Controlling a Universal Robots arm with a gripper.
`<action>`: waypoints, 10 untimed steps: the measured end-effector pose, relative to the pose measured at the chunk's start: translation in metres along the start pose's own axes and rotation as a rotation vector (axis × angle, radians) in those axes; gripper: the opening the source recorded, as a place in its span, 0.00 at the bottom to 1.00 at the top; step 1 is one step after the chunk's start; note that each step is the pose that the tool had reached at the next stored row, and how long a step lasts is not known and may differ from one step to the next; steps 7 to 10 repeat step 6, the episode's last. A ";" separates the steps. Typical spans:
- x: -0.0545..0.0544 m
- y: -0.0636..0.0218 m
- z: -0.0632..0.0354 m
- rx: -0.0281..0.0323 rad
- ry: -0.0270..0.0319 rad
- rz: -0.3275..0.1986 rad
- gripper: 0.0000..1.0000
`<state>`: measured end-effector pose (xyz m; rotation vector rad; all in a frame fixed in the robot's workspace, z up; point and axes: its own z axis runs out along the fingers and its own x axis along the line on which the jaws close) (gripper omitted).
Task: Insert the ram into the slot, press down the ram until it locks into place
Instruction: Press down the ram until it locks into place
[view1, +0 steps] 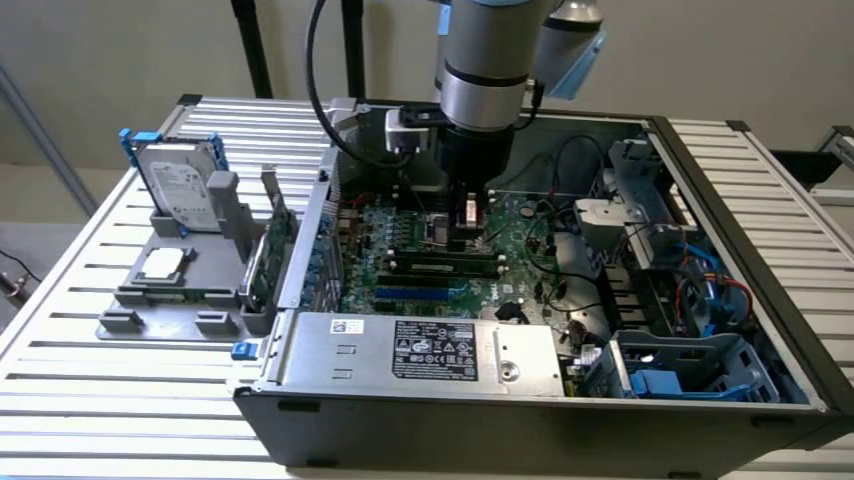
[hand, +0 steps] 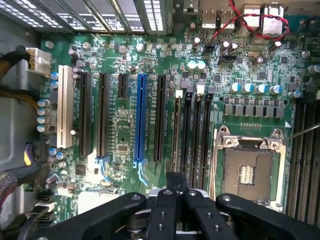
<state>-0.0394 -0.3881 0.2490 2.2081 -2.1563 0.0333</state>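
Note:
Inside the open computer case, the ram (view1: 438, 262) is a long thin green stick standing edge-up in one of the parallel black slots (view1: 416, 272) on the motherboard. In the wrist view it appears edge-on as a thin line (hand: 177, 130) in the outermost of the black slots (hand: 197, 130), farthest from the processor socket. My gripper (view1: 467, 222) hangs just above the motherboard over one end of these slots. Its black fingers (hand: 172, 187) are pressed together, shut, with nothing visible between them, and they cover the near end of the slots.
A blue socket (hand: 140, 120) and longer black card sockets lie beside the memory slots. The square processor socket (hand: 248, 172) is on the other side. A power supply (view1: 414, 350), drive cage and cables (view1: 694, 290) crowd the case. A hard drive (view1: 180, 190) and green card (view1: 276, 250) stand outside.

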 end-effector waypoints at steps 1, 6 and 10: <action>0.000 0.0000 0.0000 0.0000 0.0001 0.000 0.11; 0.000 0.0000 -0.0001 0.0000 0.0002 0.000 0.11; 0.000 0.0000 -0.0001 0.0000 0.0002 0.000 0.11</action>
